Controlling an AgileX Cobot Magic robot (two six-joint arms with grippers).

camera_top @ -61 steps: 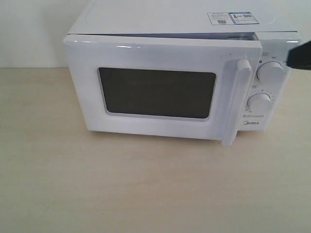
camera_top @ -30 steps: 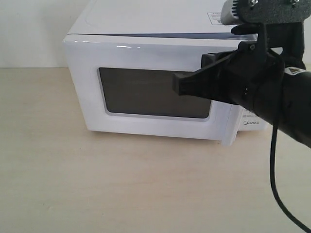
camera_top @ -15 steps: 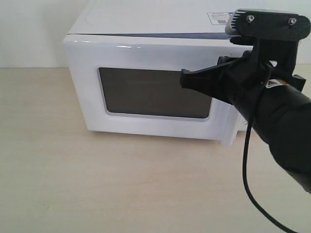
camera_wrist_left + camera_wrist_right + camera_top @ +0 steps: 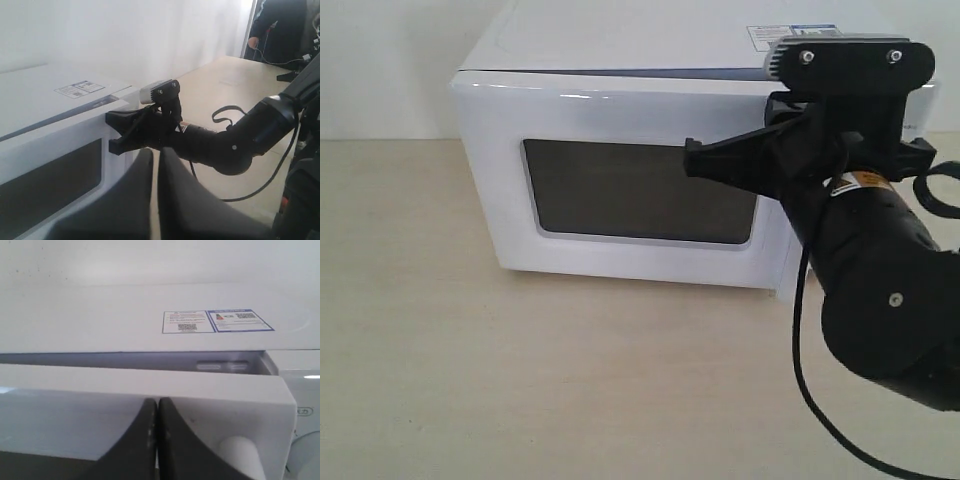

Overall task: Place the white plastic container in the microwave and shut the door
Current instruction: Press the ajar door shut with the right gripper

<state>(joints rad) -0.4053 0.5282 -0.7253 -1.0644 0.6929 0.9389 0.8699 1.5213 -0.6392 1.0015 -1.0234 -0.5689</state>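
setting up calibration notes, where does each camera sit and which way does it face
Exterior view: in front of and slightly above the microwave, facing its door; the right gripper reaches across the door.
Left wrist view: beside the microwave's front, looking across it at the right gripper; the left gripper shows, shut.
Right wrist view: close to the door's top edge, looking over the stickers; its own gripper shows, shut.
Shared: exterior and left wrist views both show the right gripper.

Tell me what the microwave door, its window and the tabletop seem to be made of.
The door: glossy white, probably plastic or painted metal; it catches bright highlights. Its window: dark matte panel, likely mesh behind glass. The tabletop: pale wood-look surface, faint grain, possibly laminate.
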